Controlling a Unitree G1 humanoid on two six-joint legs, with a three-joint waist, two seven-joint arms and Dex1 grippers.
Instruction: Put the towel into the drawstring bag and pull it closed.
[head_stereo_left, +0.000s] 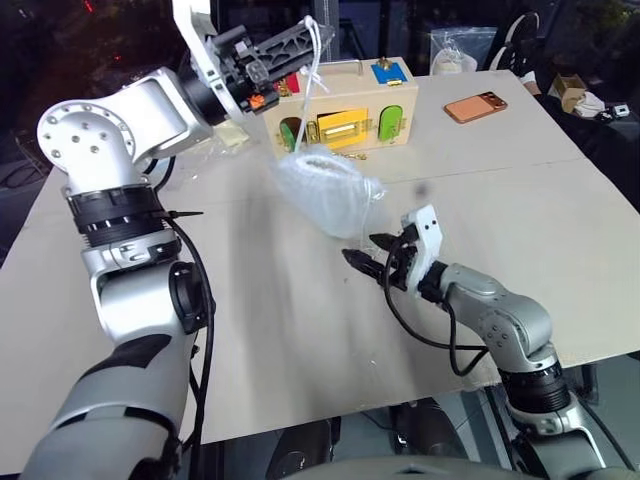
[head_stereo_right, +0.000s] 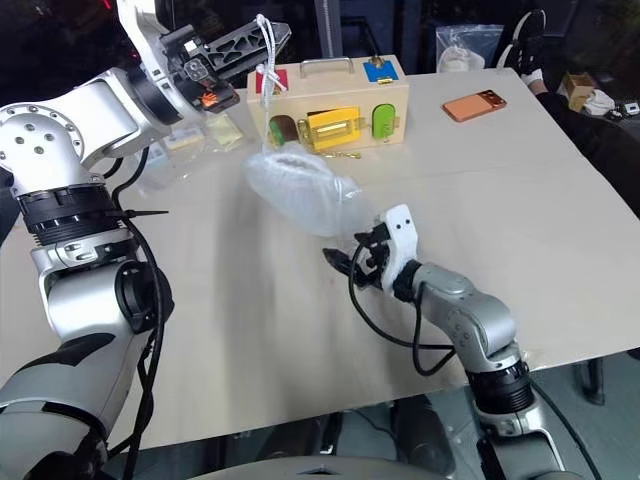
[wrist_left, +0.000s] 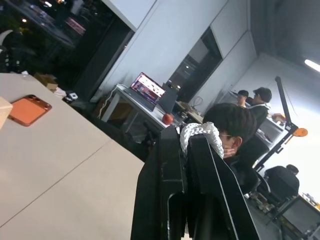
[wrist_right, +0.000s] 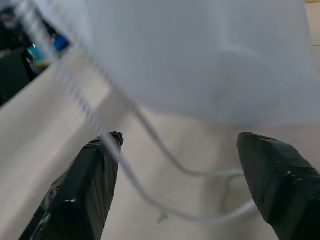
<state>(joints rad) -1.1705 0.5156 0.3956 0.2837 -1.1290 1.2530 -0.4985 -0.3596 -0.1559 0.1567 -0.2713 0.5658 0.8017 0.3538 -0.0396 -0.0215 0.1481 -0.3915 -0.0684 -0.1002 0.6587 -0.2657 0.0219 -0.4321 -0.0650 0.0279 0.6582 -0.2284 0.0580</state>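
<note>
Left eye view: left gripper (head_stereo_left: 300, 38) pinches the cord (head_stereo_left: 318, 55), hanging the drawstring bag (head_stereo_left: 322, 190) above the table (head_stereo_left: 300, 330); right gripper (head_stereo_left: 385, 258), fingers apart, waits just beside the bag.

bag (head_stereo_left: 325, 190): sheer white plastic
cord (head_stereo_left: 316, 55): white
gripper fingers (wrist_right: 85, 185): black
table (head_stereo_left: 300, 330): pale beige
box (head_stereo_right: 330, 100): light wood, with yellow, green, red and blue panels
phone (head_stereo_left: 475, 106): orange
laptop screen (wrist_left: 146, 89): pink and purple

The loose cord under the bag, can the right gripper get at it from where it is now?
Probably yes: the right gripper is open, the cord lies between its fingers, nothing blocking.
</note>
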